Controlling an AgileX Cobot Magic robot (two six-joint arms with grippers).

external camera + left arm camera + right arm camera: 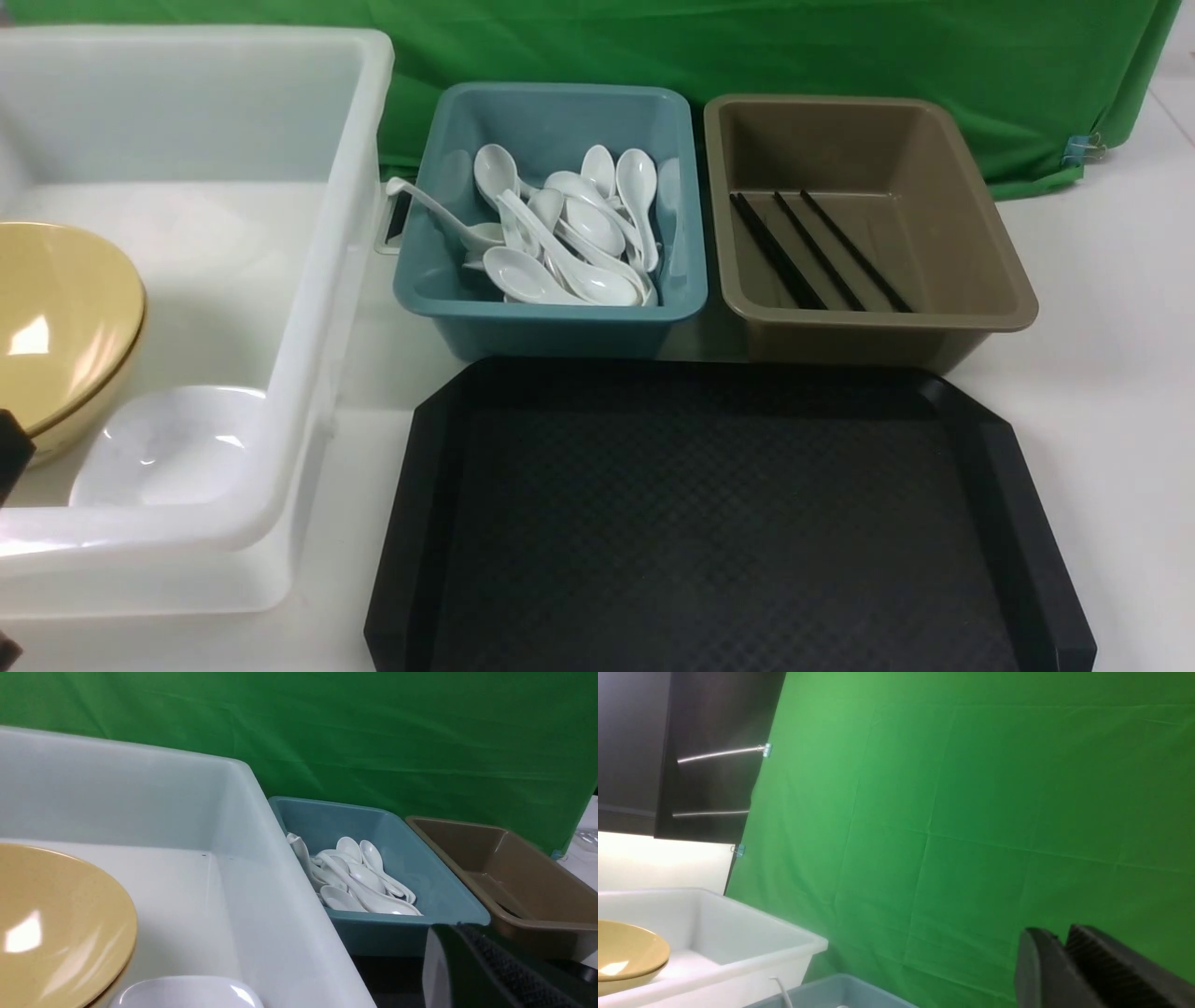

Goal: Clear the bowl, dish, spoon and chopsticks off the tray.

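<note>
The tray [728, 523] below my jaws lies bare; bowl [56, 327] and dish [168, 448] sit in the white bin [308, 280]. Left jaws pressed together; right, a slim gap, holding nothing. Clearing looks finished; next, retreat.

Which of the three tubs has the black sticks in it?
The brown plastic tub on the right; black chopsticks lie inside. The teal tub holds white spoons.

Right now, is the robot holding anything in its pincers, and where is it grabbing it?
Nothing. The left pincer and right pincer have nothing between them. The bowl sits in the white bin, and the tray is bare.
</note>
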